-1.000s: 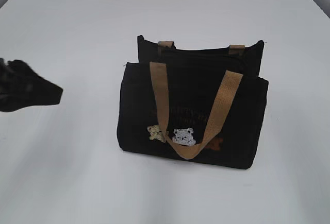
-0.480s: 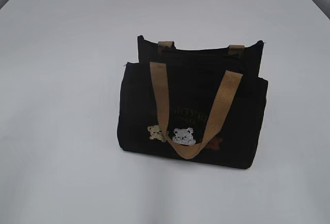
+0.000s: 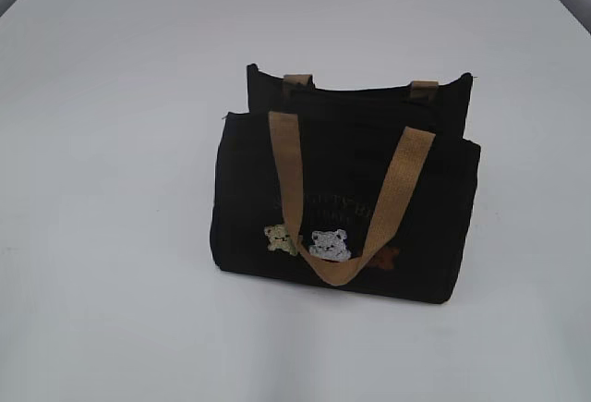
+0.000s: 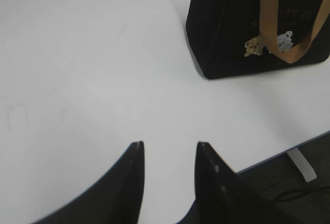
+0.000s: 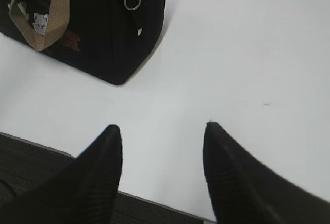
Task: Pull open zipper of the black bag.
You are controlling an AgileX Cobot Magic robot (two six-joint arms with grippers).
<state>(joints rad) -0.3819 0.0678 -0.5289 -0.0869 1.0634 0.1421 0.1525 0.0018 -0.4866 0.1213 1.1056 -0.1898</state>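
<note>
Exterior view: left arm, at frame's left edge a sec ago, now gone from shot; black bag hasn't budged on table, zip looks shut. Left pincer spread, empty, bag well ahead and to its right. Right pincer spread wider, empty, bag ahead-left; zipper pull ring hangs at bag's near end. Judgement: no contact yet, approach restarting; right side better placed for the ring.

Black bag is showing plain black fabric with tan webbing handles, faint pale lettering, and beige, white and brown bear patches. Zipper pull is showing silver. Table is presenting plain white.
</note>
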